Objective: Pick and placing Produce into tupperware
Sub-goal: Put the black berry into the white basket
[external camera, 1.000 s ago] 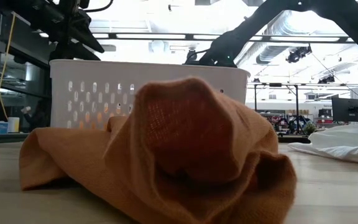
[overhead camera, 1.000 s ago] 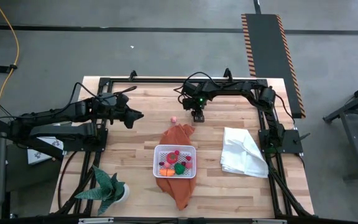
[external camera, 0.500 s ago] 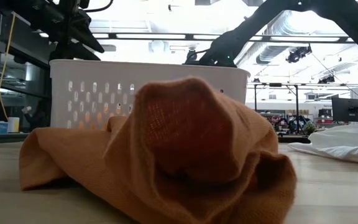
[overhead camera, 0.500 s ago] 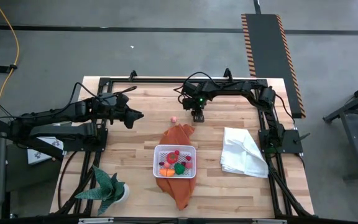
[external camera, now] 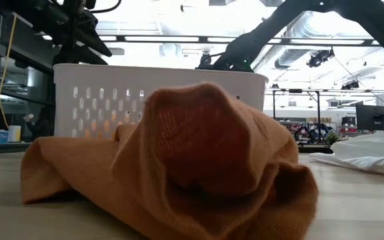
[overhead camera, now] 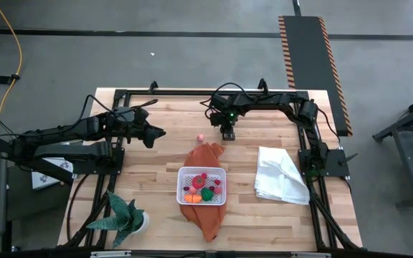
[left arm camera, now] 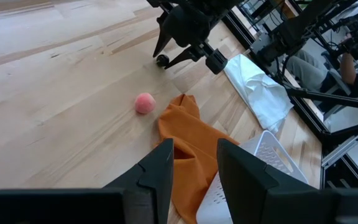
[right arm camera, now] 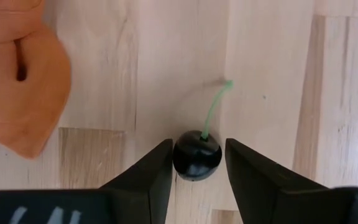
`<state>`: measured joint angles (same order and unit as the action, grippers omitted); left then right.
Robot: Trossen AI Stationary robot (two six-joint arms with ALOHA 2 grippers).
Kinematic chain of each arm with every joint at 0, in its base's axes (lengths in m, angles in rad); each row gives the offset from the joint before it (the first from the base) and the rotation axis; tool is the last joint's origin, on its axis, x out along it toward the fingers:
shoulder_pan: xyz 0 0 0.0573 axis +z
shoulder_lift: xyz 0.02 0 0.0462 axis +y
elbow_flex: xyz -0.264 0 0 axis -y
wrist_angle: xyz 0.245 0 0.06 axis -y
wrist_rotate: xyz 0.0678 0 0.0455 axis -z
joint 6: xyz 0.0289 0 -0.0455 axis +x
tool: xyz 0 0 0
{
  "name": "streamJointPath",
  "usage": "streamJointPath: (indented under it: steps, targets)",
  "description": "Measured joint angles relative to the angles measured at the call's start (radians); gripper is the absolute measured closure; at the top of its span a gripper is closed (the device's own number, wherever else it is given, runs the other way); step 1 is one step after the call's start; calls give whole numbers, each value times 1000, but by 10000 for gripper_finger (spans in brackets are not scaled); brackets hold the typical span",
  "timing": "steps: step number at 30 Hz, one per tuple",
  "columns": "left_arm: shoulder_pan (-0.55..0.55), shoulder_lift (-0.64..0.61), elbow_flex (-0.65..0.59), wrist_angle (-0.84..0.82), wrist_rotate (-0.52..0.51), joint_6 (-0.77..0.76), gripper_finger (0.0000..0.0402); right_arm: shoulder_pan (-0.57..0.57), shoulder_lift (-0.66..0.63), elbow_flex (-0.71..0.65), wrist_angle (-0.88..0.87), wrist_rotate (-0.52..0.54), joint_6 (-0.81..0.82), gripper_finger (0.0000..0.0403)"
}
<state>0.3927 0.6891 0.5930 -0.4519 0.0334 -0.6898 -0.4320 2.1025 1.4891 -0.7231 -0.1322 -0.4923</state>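
A dark toy cherry (right arm camera: 197,158) with a green stem (right arm camera: 213,106) lies on the wooden table at the far middle. My right gripper (right arm camera: 197,142) points down over it, open, with one finger on each side of the dark ball. A pink piece of produce (overhead camera: 200,137) lies on the bare wood just to its left. The white tupperware (overhead camera: 181,185) stands on an orange cloth (overhead camera: 205,154) and holds several red, green and orange pieces. My left gripper (left arm camera: 194,149) hovers open over the table's left part, holding nothing. My right gripper's fingers (right arm camera: 163,168) come from above, pointing down, and stand close on either side of the cherry's dark ball (right arm camera: 182,158). Whether they touch it, I cannot tell. The cherry rests on the table with its stem lying flat, pointing away from the fingers.
A crumpled white cloth (overhead camera: 282,175) lies at the right. A green spiky potted plant (overhead camera: 126,218) stands at the near left corner. A black frame (overhead camera: 120,93) runs along the table's far edge and sides. Bare wood lies between the left gripper and the orange cloth.
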Motion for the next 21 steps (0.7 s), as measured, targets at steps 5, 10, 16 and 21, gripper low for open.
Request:
streamJointPath:
  steps: [5, 10, 16, 21]
  targets:
    - [0, 0, 0, 0, 0, 0, 291, 0, 0, 2, -1, 0, 31, 266]
    - [0, 0, 0, 0, 0, 0, 291, -5, 0, 2, -7, -1, 42, 266]
    - [0, 0, 0, 0, 0, 0, 291, -5, 0, 2, -16, -1, 40, 266]
    - [0, 0, 0, 0, 0, 0, 291, -5, 0, 2, -16, -1, 40, 290]
